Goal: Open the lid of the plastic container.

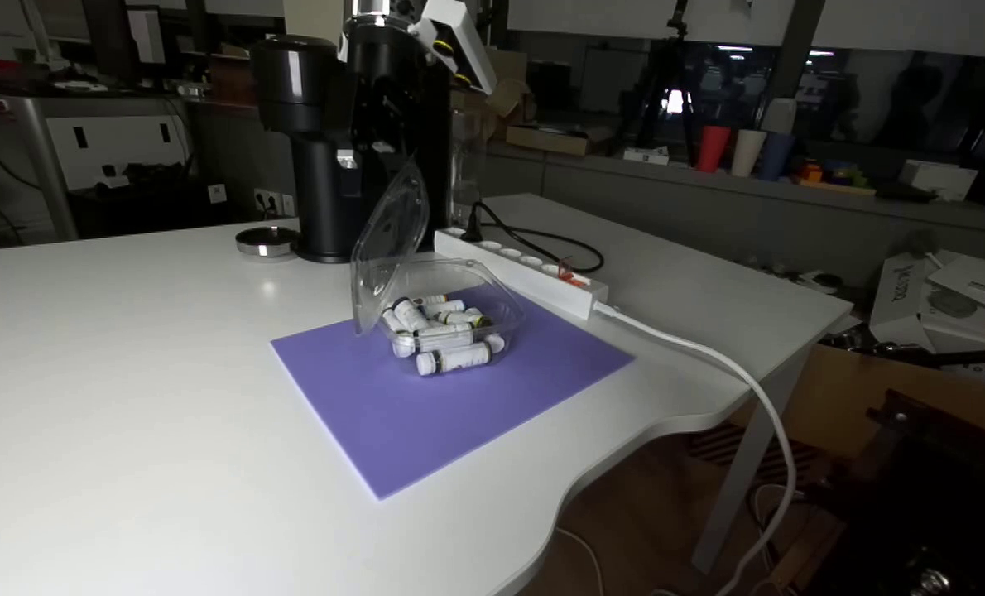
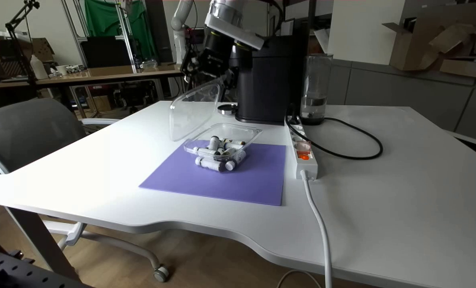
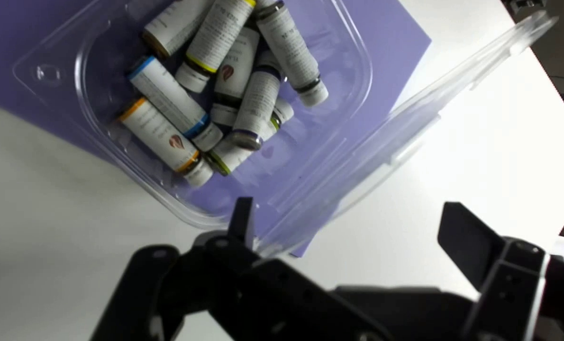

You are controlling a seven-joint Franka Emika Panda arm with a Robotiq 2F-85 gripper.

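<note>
The plastic container (image 1: 505, 302) is a shallow clear tub on the purple mat, with several white-labelled vials (image 3: 258, 94) inside; it shows in an exterior view (image 2: 249, 134) and the wrist view (image 3: 368, 71). The transparent lid stands raised and tilted along one side of the tub, seen in both exterior views (image 1: 386, 240) (image 2: 194, 112) and the wrist view (image 3: 386, 137). My gripper (image 3: 348, 206) is wide open. The lid's near corner is beside the inner face of one finger; touching cannot be told. In an exterior view the gripper (image 2: 208, 74) is above the lid's upper edge.
A tall black machine (image 1: 323, 190) stands close behind the arm. A white power strip (image 2: 306, 164) with a black cable (image 2: 358, 158) lies beside the purple mat (image 1: 426, 430). A round metal dish (image 1: 266, 242) and a clear tank (image 2: 315, 88) stand near the machine.
</note>
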